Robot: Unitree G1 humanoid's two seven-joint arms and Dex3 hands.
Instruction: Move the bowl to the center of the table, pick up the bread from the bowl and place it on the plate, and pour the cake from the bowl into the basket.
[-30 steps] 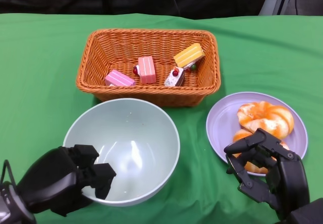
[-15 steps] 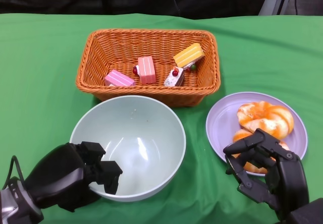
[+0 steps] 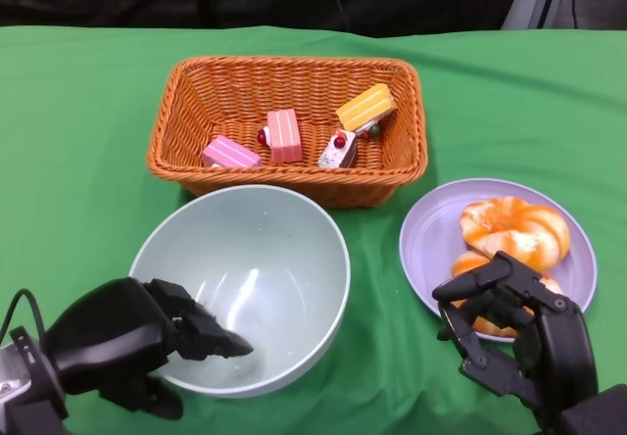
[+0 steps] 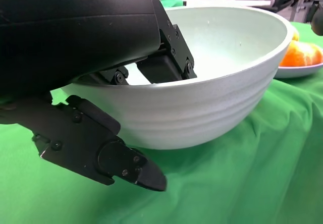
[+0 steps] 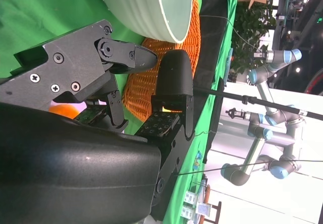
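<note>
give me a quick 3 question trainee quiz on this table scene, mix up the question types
1. True or false: the bowl has cake in it.
2. Multiple choice: where are the cake pieces? A) in the bowl B) in the basket C) on the plate
3. Fill in: the left hand has fingers over the rim of the ____.

Key:
1. False; the bowl is empty.
2. B; the plate holds only the bread, with the right hand nearly closed near its front edge.
3. Bowl; the left wrist view shows fingers inside the rim and one below the wall outside.
</note>
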